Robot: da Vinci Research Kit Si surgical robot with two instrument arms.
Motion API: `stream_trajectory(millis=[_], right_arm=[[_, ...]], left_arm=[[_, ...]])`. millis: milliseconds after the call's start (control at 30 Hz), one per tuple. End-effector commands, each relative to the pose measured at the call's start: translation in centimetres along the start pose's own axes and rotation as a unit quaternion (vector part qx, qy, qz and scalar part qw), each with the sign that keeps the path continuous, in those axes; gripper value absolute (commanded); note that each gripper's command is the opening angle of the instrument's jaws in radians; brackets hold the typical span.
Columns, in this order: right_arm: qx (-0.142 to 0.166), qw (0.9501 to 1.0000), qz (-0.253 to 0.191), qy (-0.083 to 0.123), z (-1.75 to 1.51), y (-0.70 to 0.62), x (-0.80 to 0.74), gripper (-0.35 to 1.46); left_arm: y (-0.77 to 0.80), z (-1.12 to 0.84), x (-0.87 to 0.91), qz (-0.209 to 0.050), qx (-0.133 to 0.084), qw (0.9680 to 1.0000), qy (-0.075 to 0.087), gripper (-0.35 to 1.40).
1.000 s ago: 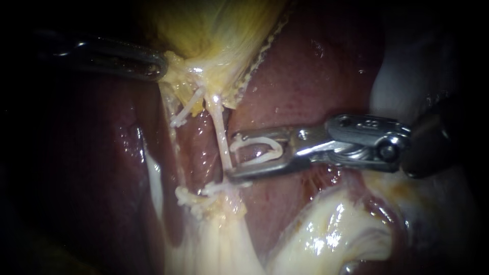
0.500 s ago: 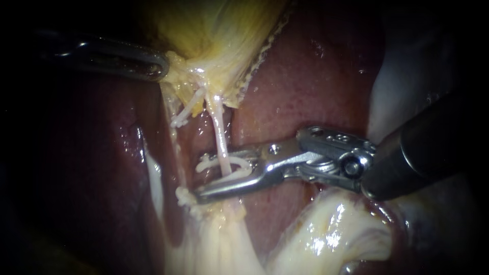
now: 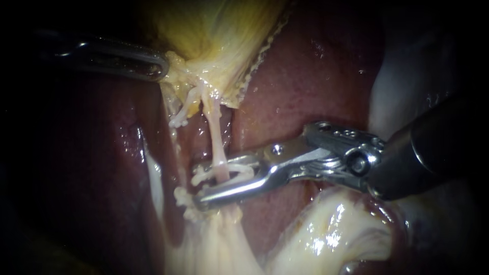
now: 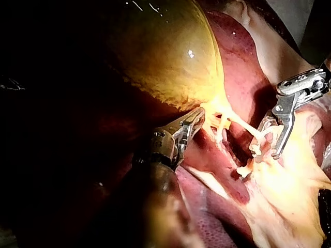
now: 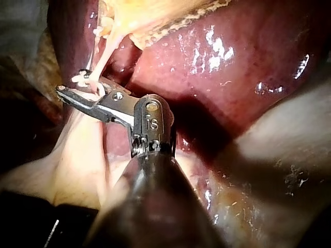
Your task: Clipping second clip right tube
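Right instrument [image 3: 197,183], level from frame right, jaws still open, holding unclosed clip [image 3: 239,164] astride right tube [image 3: 214,127] — gallbladder [image 4: 165,57] dome seen only in left wrist view.

Light pools at the centre of the endoscope view, and its edges sink to near-black, leaving the left instrument [image 3: 153,63] in shadow. Glare glints off the wet liver [image 3: 316,76] and the metal of the right instrument [image 3: 199,184]; the clip [image 3: 232,178] shows bright. In the left wrist view the gallbladder [image 4: 170,57] glows amid darkness.
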Motion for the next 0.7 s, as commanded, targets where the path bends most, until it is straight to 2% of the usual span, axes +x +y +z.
stream_trajectory(millis=[33, 200, 233, 267, 300, 700], right_arm=[[0.000, 1.0000, 0.004, 0.000, 0.00, 0.01, -0.01, 0.14], [0.001, 0.9998, 0.018, -0.001, -0.03, 0.00, -0.02, -0.09], [0.001, 0.9998, 0.021, -0.002, -0.03, 0.00, -0.02, -0.16], [0.001, 0.9996, 0.027, -0.002, -0.04, 0.00, -0.02, -0.31], [0.002, 0.9994, 0.033, -0.001, -0.05, 0.00, -0.03, -0.35], [-0.001, 0.9994, 0.033, -0.006, -0.08, 0.04, -0.04, -0.35]], left_arm=[[0.00, 0.00, 0.00, 0.000, 0.000, 1.0000, 0.000, -0.35], [0.00, 0.00, 0.00, 0.000, 0.000, 1.0000, 0.000, -0.35], [0.00, 0.00, 0.00, 0.000, 0.000, 1.0000, 0.000, -0.35], [0.00, 0.00, 0.00, 0.000, 0.000, 1.0000, 0.000, -0.35], [0.00, 0.00, 0.00, 0.000, 0.000, 1.0000, 0.000, -0.35], [0.00, 0.01, 0.00, 0.000, 0.000, 1.0000, 0.000, -0.35]])
